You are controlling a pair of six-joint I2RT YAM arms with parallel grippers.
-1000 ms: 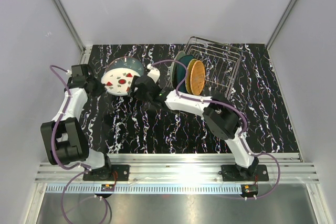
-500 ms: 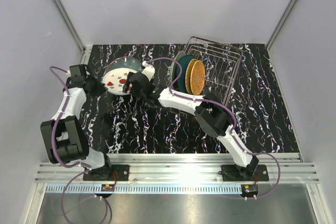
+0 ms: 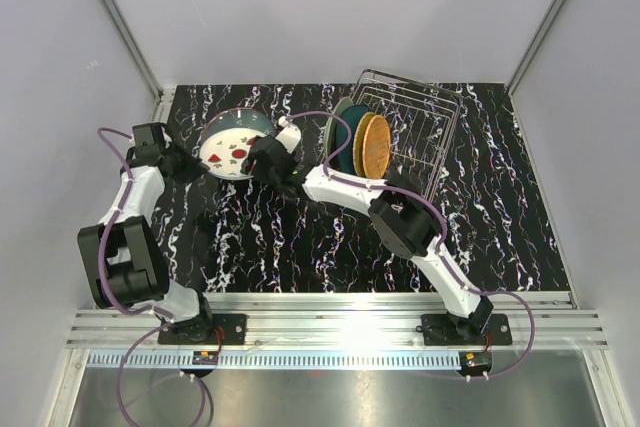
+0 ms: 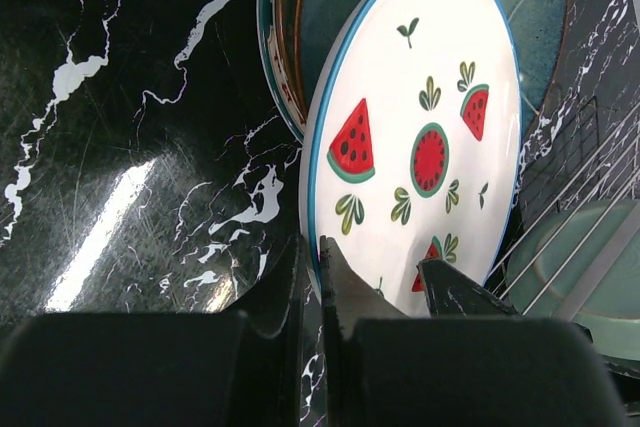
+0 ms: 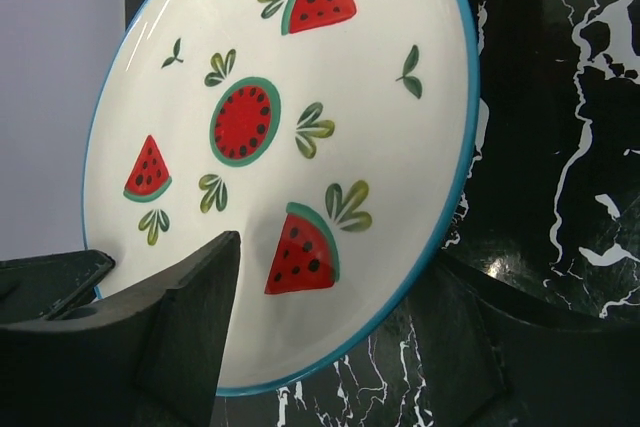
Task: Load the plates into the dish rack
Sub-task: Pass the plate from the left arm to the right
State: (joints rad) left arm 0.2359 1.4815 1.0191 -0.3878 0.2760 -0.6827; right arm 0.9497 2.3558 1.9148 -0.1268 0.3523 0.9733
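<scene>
A white plate with red fruit motifs and a blue rim (image 3: 228, 154) is tilted up on edge over a dark teal plate (image 3: 245, 121) at the back left. My left gripper (image 3: 188, 163) is shut on its left rim; the left wrist view shows the rim (image 4: 312, 247) pinched between the jaws. My right gripper (image 3: 258, 161) is open with its jaws on either side of the plate's right rim: one finger (image 5: 190, 317) is in front of the plate face (image 5: 300, 97) and the other is behind. The wire dish rack (image 3: 420, 127) holds a mint-green, a dark teal and an orange-tan plate (image 3: 374, 146) upright.
Under the white plate lies a stack with a teal plate (image 4: 540, 17) and a brown-rimmed one (image 4: 290, 57). Rack wires (image 4: 590, 187) and the mint-green plate (image 4: 575, 272) show at the right of the left wrist view. White walls enclose the black marbled table (image 3: 300, 237).
My right gripper has moved forward at the white plate's right rim, its elbow swinging left. The plate has tipped a little more upright. The left gripper keeps its hold.
</scene>
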